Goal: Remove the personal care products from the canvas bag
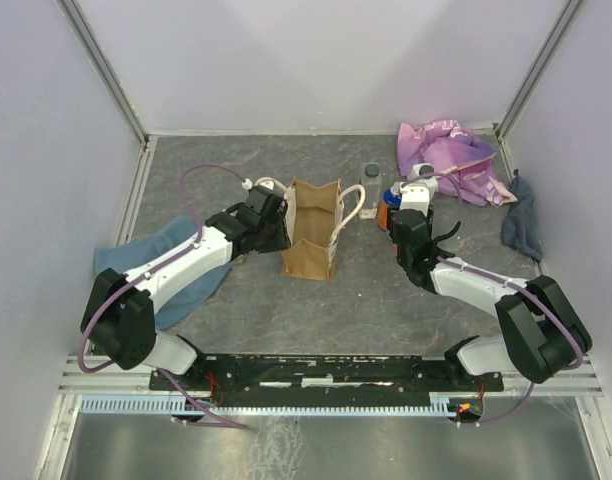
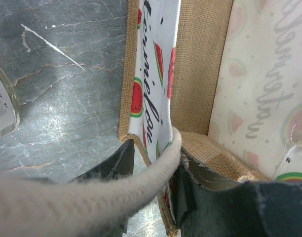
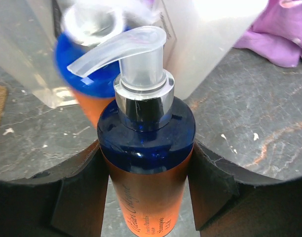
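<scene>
Left pincer [image 2: 151,170] was part open at the bag [image 1: 311,235] rim, steadying it; right pincer [image 3: 146,187] clasped a bottle [image 3: 146,143] upright, seemingly to stand it on the desk [image 1: 386,310].

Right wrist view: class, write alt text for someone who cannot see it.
The end effector grips an orange pump bottle with a blue shoulder. Behind it stand a second orange bottle and a white bottle; pink-purple cloth lies upper right.

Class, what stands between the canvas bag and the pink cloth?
Top view: a grey-capped bottle, an orange bottle, and the right hand gripping an orange pump bottle.
</scene>
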Action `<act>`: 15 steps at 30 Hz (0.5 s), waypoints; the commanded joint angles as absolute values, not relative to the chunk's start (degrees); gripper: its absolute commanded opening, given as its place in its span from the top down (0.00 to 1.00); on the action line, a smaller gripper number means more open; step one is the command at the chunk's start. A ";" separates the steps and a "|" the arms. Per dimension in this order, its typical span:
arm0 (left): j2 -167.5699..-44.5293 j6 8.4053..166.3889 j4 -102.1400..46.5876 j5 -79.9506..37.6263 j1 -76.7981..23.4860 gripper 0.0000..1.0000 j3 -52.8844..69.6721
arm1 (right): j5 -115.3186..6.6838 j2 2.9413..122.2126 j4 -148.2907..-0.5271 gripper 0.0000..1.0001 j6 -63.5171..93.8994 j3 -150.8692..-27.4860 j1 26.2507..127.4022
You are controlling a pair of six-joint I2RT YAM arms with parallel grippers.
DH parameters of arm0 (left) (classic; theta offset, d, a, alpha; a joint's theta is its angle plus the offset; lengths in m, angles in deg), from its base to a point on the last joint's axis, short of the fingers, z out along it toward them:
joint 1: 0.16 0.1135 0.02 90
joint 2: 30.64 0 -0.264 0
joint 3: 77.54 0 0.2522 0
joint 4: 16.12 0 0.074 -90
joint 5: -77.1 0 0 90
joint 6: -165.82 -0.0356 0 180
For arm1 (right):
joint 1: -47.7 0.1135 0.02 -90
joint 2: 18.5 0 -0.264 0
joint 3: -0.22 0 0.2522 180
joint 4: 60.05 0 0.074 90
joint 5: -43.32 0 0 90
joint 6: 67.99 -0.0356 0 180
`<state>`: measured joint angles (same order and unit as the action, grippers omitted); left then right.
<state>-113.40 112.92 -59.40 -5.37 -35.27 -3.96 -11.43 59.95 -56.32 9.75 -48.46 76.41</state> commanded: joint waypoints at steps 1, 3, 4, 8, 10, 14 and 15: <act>-113.74 110.10 -59.60 -6.49 -35.32 0.58 -5.65 | -5.49 56.21 -45.92 1.00 10.69 -46.46 76.93; -113.68 110.07 -59.49 -6.53 -35.36 0.58 -5.81 | -5.07 55.71 -41.51 0.99 10.24 -43.55 76.89; -113.65 110.11 -59.42 -6.64 -35.37 0.58 -5.82 | -5.03 55.67 -38.08 0.99 10.35 -41.86 76.91; -113.79 110.09 -59.08 -7.49 -35.36 0.58 -6.22 | -4.44 57.57 -27.80 0.99 12.05 -36.66 77.04; -113.72 110.05 -59.04 -7.62 -35.31 0.58 -6.38 | -4.73 57.89 -25.20 0.99 12.37 -35.85 77.03; -113.14 109.88 -59.19 -7.41 -35.36 0.58 -6.56 | -3.49 58.57 -19.80 0.99 13.78 -34.09 77.02; -112.94 109.84 -59.22 -7.37 -35.38 0.58 -6.71 | -3.40 59.10 -17.49 0.99 14.45 -33.55 77.01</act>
<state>-113.38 112.92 -57.67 -6.60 -35.27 -4.95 -6.27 58.62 -33.37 11.66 -34.54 76.85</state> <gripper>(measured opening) 0.420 0.638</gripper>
